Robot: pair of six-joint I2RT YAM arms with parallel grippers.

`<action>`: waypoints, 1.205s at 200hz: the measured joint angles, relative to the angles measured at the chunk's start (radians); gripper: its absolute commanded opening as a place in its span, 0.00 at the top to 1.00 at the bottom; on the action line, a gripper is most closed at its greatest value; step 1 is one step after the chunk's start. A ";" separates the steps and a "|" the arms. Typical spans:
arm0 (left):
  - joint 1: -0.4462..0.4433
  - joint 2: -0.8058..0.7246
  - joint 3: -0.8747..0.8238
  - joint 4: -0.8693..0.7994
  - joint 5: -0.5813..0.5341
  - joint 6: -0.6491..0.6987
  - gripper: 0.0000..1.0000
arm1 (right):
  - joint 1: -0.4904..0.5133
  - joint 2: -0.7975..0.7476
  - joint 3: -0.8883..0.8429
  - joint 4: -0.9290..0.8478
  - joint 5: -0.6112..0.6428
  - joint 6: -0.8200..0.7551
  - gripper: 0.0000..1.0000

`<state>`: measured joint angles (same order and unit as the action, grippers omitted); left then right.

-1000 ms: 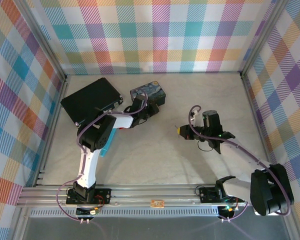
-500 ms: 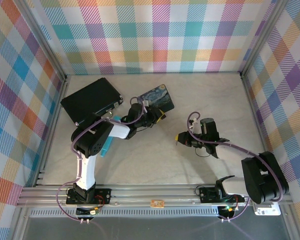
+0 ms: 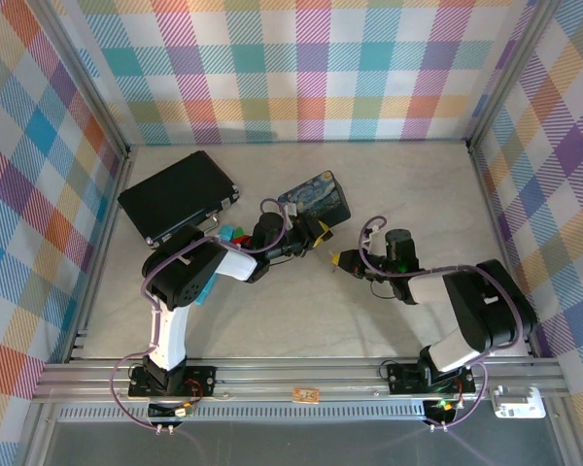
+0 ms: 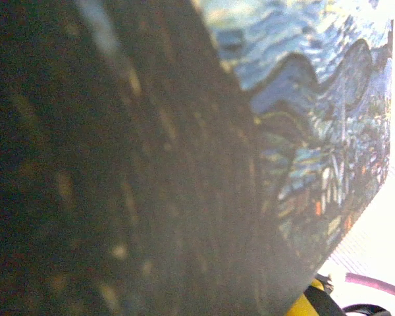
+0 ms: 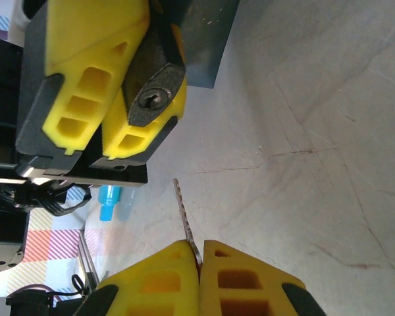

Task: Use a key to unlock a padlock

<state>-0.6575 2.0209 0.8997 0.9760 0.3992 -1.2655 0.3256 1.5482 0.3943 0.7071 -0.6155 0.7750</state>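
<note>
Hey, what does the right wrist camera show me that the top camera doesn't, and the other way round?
Right wrist: close detail, the padlock pinched in the yellow fingers of the left gripper, keyhole facing the key, whose blade sticks out of the shut right gripper, not yet inserted. Top: layout, the black case and the starry tin beyond the left gripper. Both: the two grippers tip to tip with a gap between.

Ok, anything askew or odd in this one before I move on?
The painted tin looks tipped rather than flat, right against the left gripper, which is shut on the padlock. The key in the right gripper is short of the keyhole. Nothing looks spilled or damaged.
</note>
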 measured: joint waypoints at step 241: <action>-0.010 0.000 -0.026 0.026 -0.025 0.016 1.00 | -0.006 0.180 -0.010 0.355 0.006 0.113 1.00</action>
<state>-0.6670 2.0209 0.8738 1.0016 0.3740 -1.2491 0.3199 1.7283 0.3847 1.0618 -0.6098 0.8875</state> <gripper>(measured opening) 0.144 0.049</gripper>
